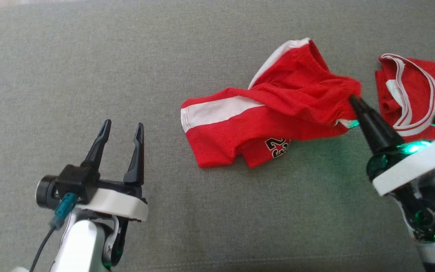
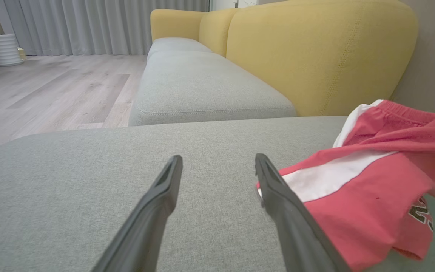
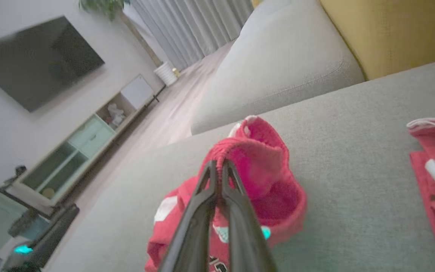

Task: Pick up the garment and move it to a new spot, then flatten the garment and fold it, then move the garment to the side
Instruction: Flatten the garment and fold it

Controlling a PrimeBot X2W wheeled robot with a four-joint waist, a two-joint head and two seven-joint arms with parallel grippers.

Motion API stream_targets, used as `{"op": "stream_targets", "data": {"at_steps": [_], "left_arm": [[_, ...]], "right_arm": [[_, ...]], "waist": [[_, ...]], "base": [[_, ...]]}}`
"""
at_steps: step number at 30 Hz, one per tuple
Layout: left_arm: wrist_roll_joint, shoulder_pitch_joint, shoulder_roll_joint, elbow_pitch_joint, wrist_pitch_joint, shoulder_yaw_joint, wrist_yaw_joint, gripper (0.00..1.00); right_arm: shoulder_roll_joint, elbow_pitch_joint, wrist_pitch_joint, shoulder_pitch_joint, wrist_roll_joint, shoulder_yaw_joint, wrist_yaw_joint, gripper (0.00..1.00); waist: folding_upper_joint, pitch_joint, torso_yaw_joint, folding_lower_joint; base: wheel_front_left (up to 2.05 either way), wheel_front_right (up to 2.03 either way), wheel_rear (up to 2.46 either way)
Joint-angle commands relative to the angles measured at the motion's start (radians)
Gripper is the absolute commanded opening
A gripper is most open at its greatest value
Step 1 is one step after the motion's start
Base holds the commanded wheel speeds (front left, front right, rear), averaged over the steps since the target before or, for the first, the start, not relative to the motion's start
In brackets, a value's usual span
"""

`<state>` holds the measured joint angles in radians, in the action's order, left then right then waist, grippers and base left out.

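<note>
- Red shorts (image 1: pixel 278 113): lie crumpled on the grey cushion (image 1: pixel 89 56), just to the left of the red jersey (image 1: pixel 414 90) and not touching it.
- Right gripper (image 1: pixel 352 99): fingers pinched together on the shorts' edge nearest the jersey, with fabric bunched at the tips.
- Left gripper (image 1: pixel 123 128): jaws spread and empty, over the cushion well left of the jersey, beyond the shorts.

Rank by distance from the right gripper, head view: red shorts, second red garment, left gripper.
1. Red shorts, pinched in the right gripper's tips.
2. Second red garment, just right of it.
3. Left gripper, far lower left.
</note>
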<state>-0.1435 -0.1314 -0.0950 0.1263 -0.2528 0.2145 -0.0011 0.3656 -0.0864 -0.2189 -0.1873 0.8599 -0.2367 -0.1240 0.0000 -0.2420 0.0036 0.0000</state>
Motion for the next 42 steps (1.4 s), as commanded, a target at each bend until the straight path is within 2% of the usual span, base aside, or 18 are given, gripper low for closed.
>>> {"op": "stream_targets", "data": {"at_steps": [1, 4, 9, 16, 21, 22, 23, 24, 28, 33, 36, 42], "left_arm": [[0.003, -0.02, -0.015, -0.037, -0.009, -0.032, -0.004, 1.0], [0.005, -0.023, -0.014, -0.039, -0.009, -0.03, -0.006, 1.0], [0.006, -0.031, -0.011, -0.042, -0.009, -0.026, -0.008, 1.0], [0.005, -0.056, -0.001, -0.04, -0.009, -0.015, -0.014, 1.0], [0.006, -0.073, 0.007, -0.035, -0.009, -0.009, -0.018, 1.0], [0.006, -0.075, 0.008, -0.034, -0.009, -0.01, -0.018, 1.0], [0.006, -0.077, 0.009, -0.033, -0.009, -0.01, -0.018, 1.0], [0.006, -0.077, 0.01, -0.032, -0.009, -0.011, -0.019, 1.0], [0.007, -0.072, 0.012, -0.027, -0.009, -0.019, -0.017, 1.0], [0.01, -0.054, 0.007, -0.019, -0.009, -0.031, -0.013, 1.0], [0.011, -0.043, 0.001, -0.02, -0.009, -0.038, -0.012, 1.0], [0.014, -0.023, -0.012, -0.024, -0.009, -0.046, -0.009, 1.0]], "right_arm": [[-0.009, -0.043, 0.008, -0.013, 0.049, 0.023, -0.007, 0.0], [-0.056, -0.027, 0.016, -0.042, 0.133, 0.079, -0.007, 0.0], [-0.098, 0.059, 0.012, -0.114, 0.16, 0.12, -0.007, 0.0], [-0.131, 0.321, 0.028, -0.295, 0.11, 0.134, -0.007, 0.0], [-0.126, 0.504, 0.067, -0.401, 0.057, 0.1, -0.007, 0.0], [-0.125, 0.532, 0.075, -0.414, 0.049, 0.089, -0.007, 0.16], [-0.125, 0.553, 0.085, -0.424, 0.044, 0.078, -0.007, 0.65], [-0.12, 0.567, 0.096, -0.432, 0.033, 0.063, -0.007, 1.0], [-0.091, 0.567, 0.155, -0.428, -0.017, -0.001, -0.007, 1.0], [-0.038, 0.498, 0.23, -0.363, -0.109, -0.063, -0.007, 1.0], [-0.013, 0.436, 0.271, -0.313, -0.171, -0.054, -0.007, 1.0], [-0.013, 0.301, 0.302, -0.211, -0.336, 0.032, -0.007, 1.0]], "waist": [[0.0, -0.001, 0.003, 0.0], [0.0, -0.008, 0.011, 0.0], [0.0, -0.026, 0.028, 0.0], [0.0, -0.068, 0.066, 0.0], [0.0, -0.092, 0.085, 0.0], [0.0, -0.094, 0.087, 0.0], [0.0, -0.095, 0.088, 0.0], [0.0, -0.096, 0.088, 0.0], [0.0, -0.084, 0.079, 0.0], [0.0, -0.047, 0.054, 0.0], [0.0, -0.025, 0.038, 0.0], [0.0, 0.011, 0.012, 0.0]], "base": [[0.0, 0.0, 0.0], [0.0, 0.0, 0.0], [0.0, 0.0, 0.0], [0.0, 0.0, 0.0], [0.0, 0.0, 0.0], [0.0, 0.0, 0.0], [0.0, 0.0, 0.0], [0.0, 0.0, 0.0], [0.0, 0.0, 0.0], [0.0, 0.0, 0.0], [0.0, 0.0, 0.0], [0.0, 0.0, 0.0]]}}
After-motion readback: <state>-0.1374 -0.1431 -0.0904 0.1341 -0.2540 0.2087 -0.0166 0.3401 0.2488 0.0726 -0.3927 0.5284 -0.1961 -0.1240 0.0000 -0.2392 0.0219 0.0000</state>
